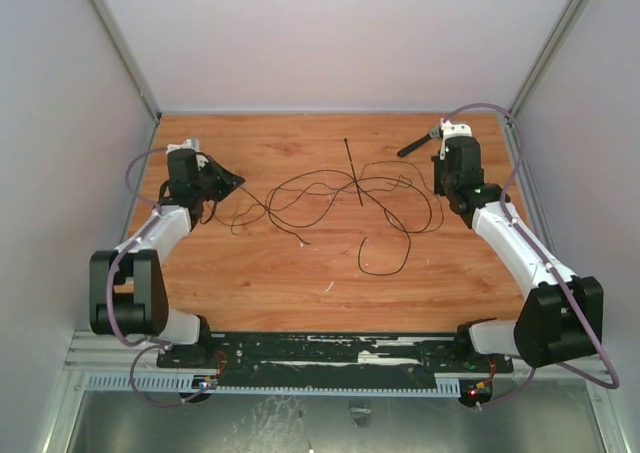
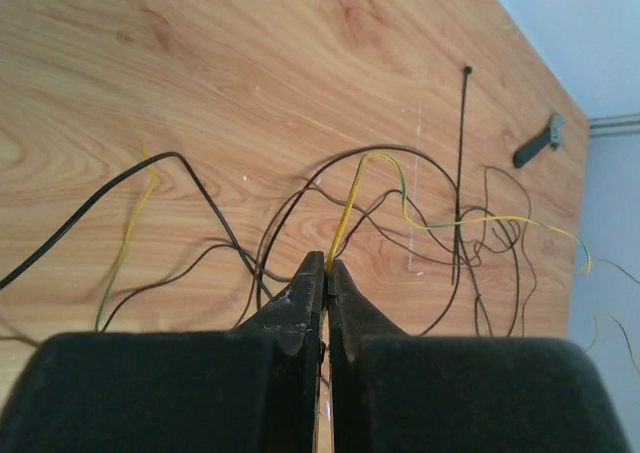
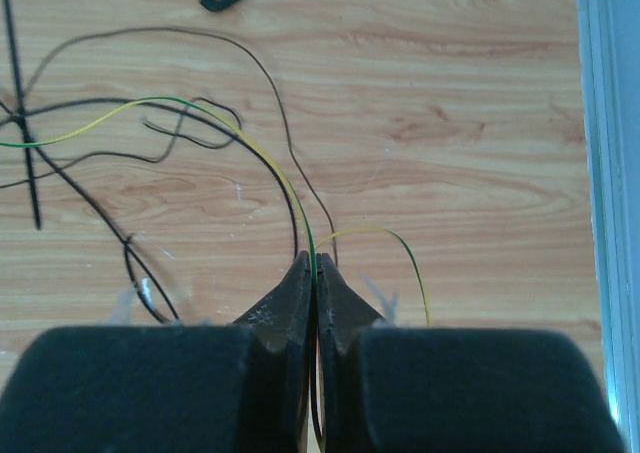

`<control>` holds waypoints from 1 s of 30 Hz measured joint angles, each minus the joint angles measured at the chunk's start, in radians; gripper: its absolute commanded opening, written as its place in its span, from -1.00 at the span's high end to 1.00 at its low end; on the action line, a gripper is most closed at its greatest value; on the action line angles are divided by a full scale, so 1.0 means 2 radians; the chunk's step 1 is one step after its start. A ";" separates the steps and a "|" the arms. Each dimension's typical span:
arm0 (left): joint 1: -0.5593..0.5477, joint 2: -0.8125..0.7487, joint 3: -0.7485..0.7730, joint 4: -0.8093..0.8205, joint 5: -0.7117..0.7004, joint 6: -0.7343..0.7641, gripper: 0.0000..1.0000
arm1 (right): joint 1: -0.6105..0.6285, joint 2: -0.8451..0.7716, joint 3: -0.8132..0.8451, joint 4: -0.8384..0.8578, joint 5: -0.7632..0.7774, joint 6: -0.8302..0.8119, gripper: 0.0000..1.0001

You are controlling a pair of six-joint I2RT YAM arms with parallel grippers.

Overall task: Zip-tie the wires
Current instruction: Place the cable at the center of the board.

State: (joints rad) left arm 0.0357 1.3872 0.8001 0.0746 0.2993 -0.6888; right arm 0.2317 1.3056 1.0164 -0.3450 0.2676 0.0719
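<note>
I see the table (image 1: 300,293) with the wires (image 1: 330,198) sprawled in loose loops between my arms. My left gripper (image 2: 326,273) and right gripper (image 3: 313,268) each pinch one strand. The zip tie (image 1: 353,171) lies across the loops, running near-to-far, closer to the right arm.

The wires (image 1: 385,185) sprawl in loose, thin, dark loops across the middle of the worktop, one loop sagging toward the lower centre of the frame. Up close, a yellow-green strand (image 2: 350,203) shows among the dark ones. Its ends (image 3: 230,123) are pinched in the shut jaws of each arm. The zip tie (image 1: 353,173), a short straight black strip, lies flat just above centre, nearly vertical in the frame, crossing the tangle (image 2: 461,173) (image 3: 20,103).
</note>
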 measured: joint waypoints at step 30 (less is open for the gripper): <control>-0.046 0.165 0.083 0.026 -0.024 0.012 0.43 | -0.083 0.087 -0.017 0.045 0.008 0.017 0.96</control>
State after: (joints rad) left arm -0.0559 1.7168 0.9668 0.1257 0.2520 -0.6651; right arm 0.0654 1.4788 0.9821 -0.2558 0.2832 0.1055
